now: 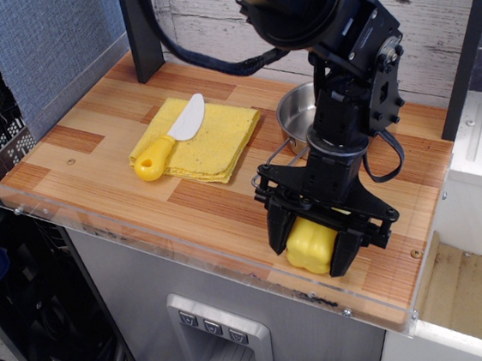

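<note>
Yellow pepper (311,246) sits at lower right of the frame near the front edge of the wooden table (91,153), directly between the black fingers of the gripper (313,246). The fingers flank its left and right sides, closed against or nearly against it; firm contact cannot be told. A knife (170,137) lies on a cloth (216,144) at upper left; a metal bowl (292,110) sits behind the arm.
</note>
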`<state>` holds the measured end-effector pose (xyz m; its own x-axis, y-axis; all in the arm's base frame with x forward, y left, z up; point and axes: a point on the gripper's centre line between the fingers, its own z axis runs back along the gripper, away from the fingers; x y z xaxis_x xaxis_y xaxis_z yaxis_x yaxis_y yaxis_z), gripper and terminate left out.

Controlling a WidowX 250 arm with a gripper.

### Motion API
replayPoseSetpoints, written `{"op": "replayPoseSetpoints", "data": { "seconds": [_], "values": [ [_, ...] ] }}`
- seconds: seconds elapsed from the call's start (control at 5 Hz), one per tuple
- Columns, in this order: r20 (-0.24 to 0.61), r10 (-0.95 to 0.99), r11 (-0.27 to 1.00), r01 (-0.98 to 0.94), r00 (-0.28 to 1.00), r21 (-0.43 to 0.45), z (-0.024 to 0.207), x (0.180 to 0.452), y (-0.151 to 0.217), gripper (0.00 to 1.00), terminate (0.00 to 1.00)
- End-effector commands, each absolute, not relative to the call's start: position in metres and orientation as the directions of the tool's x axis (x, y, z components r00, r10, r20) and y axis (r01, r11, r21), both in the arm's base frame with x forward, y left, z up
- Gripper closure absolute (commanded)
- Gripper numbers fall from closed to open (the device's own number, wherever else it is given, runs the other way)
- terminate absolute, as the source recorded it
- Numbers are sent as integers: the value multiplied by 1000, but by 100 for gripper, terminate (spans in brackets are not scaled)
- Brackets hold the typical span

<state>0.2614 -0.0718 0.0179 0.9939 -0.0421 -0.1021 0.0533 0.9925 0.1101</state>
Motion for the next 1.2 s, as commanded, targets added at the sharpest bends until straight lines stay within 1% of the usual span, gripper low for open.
{"op": "replayPoseSetpoints", "data": {
  "seconds": [0.0, 0.2, 0.4, 0.6, 0.8, 1.0],
  "values": [
    [117, -97, 991, 86, 988, 98, 78, 261, -65, 100, 0],
    [140, -88, 992, 75, 986, 98, 97, 256, -45, 100, 0],
    [106, -28, 995, 17, 994, 101, 100, 258, -11, 100, 0],
    [71, 43, 995, -49, 997, 86, 103, 266, 39, 100, 0],
    [63, 74, 994, -79, 995, 69, 107, 277, 81, 100, 0],
    [32, 102, 992, -104, 994, 76, 107, 291, 117, 100, 0]
  ]
}}
